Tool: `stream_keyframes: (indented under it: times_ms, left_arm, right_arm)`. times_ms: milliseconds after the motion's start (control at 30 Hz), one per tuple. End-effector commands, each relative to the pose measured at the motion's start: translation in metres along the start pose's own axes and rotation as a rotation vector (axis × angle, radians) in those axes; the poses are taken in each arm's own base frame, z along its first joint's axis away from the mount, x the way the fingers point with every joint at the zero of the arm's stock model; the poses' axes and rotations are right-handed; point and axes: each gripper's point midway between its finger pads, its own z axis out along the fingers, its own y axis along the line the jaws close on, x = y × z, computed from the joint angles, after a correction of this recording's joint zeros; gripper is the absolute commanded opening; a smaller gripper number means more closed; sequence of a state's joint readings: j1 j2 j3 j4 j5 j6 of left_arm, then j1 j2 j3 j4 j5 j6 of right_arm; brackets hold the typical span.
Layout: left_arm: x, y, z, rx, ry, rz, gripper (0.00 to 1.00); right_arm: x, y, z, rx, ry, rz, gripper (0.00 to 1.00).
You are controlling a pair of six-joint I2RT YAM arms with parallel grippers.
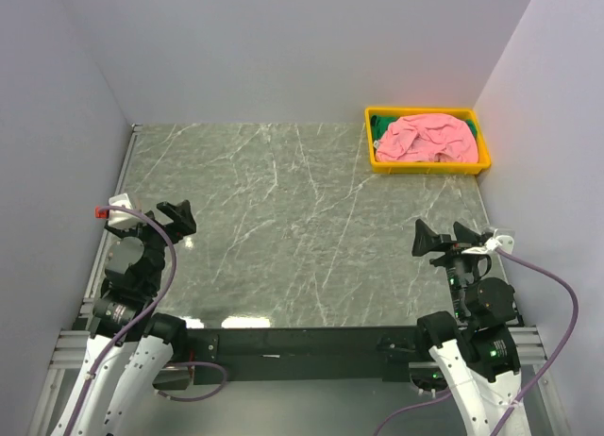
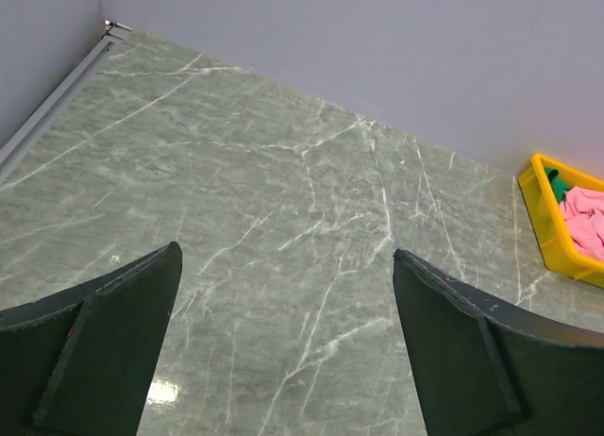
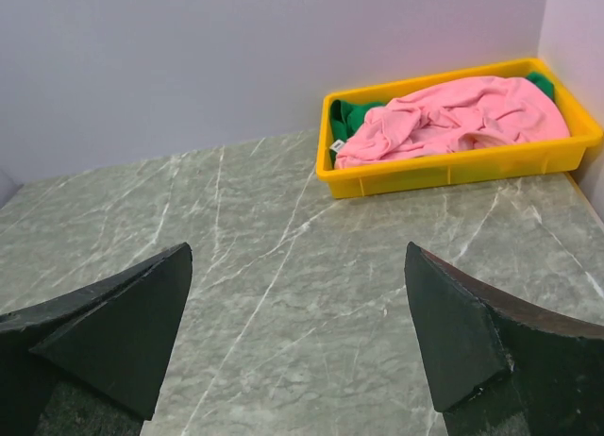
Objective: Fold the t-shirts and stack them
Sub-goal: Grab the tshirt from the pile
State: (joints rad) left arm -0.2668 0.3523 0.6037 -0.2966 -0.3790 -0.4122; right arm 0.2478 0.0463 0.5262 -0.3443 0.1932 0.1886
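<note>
A crumpled pink t-shirt lies bunched in a yellow tray at the far right corner of the table. It also shows in the right wrist view and partly in the left wrist view. A dark green t-shirt lies under it, only its edges showing at the tray's left and right ends. My left gripper is open and empty at the near left. My right gripper is open and empty at the near right, well short of the tray.
The table is a grey-green marble slab with grey walls on three sides. A metal rail runs along the left edge. The yellow tray sits against the right wall.
</note>
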Motion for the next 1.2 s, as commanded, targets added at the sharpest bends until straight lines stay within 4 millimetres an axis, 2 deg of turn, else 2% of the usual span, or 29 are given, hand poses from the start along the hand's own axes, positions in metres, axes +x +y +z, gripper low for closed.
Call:
stream_keyframes:
  times_ms: [0,133,233,433,500,633,667,733,767,833,867,900,933,967,1100,1167]
  left_arm:
    - [-0.006,-0.004,0.003,0.016,-0.023,-0.004,0.99]
    - [-0.005,-0.008,0.003,0.031,-0.010,0.001,0.99]
    - [-0.003,-0.015,0.003,0.077,-0.007,0.004,1.00]
    - [0.000,-0.021,-0.001,0.114,-0.004,0.013,0.99]
    - [0.002,-0.022,-0.004,0.123,0.002,0.022,1.00]
    - [0.000,-0.023,-0.010,0.141,-0.010,0.022,0.99]
    - [0.001,-0.024,-0.010,0.142,-0.010,0.022,0.99]
    - [0.000,-0.023,-0.013,0.144,-0.014,0.020,0.99]
    - [0.000,-0.024,-0.013,0.148,-0.014,0.021,0.99]
    - [0.001,-0.025,-0.014,0.154,-0.010,0.021,0.99]
    - [0.001,-0.026,-0.015,0.159,-0.011,0.022,0.99]
    - [0.000,-0.026,-0.015,0.160,-0.014,0.021,0.99]
    - [0.000,-0.027,-0.015,0.163,-0.013,0.021,0.99]
    - [0.000,-0.027,-0.015,0.163,-0.014,0.022,0.99]
    - [0.001,-0.026,-0.014,0.160,-0.010,0.026,0.99]
    - [0.001,-0.027,-0.014,0.164,-0.007,0.026,0.99]
  right_arm:
    - [-0.008,0.002,0.002,-0.003,-0.017,0.011,0.99]
    - [-0.005,0.006,0.009,0.005,0.041,0.031,0.99]
    - [-0.004,0.009,0.021,0.034,0.103,0.083,0.99]
    - [-0.003,0.024,0.067,0.075,0.227,0.155,0.99]
    - [-0.004,0.032,0.090,0.074,0.253,0.157,0.99]
    - [0.000,0.016,0.135,0.228,0.258,0.161,1.00]
    - [0.009,0.015,0.153,0.253,0.283,0.138,1.00]
    - [0.012,0.006,0.174,0.311,0.285,0.119,1.00]
    - [0.021,0.002,0.194,0.349,0.311,0.111,1.00]
    - [0.030,-0.010,0.216,0.386,0.333,0.120,1.00]
    - [0.042,-0.009,0.236,0.381,0.366,0.137,1.00]
    - [0.046,-0.012,0.247,0.386,0.370,0.153,1.00]
    - [0.057,-0.021,0.265,0.408,0.385,0.175,0.99]
    - [0.063,-0.024,0.275,0.406,0.392,0.186,0.97]
    - [0.089,-0.038,0.322,0.411,0.417,0.230,0.75]
    - [0.105,-0.049,0.345,0.428,0.435,0.244,0.70]
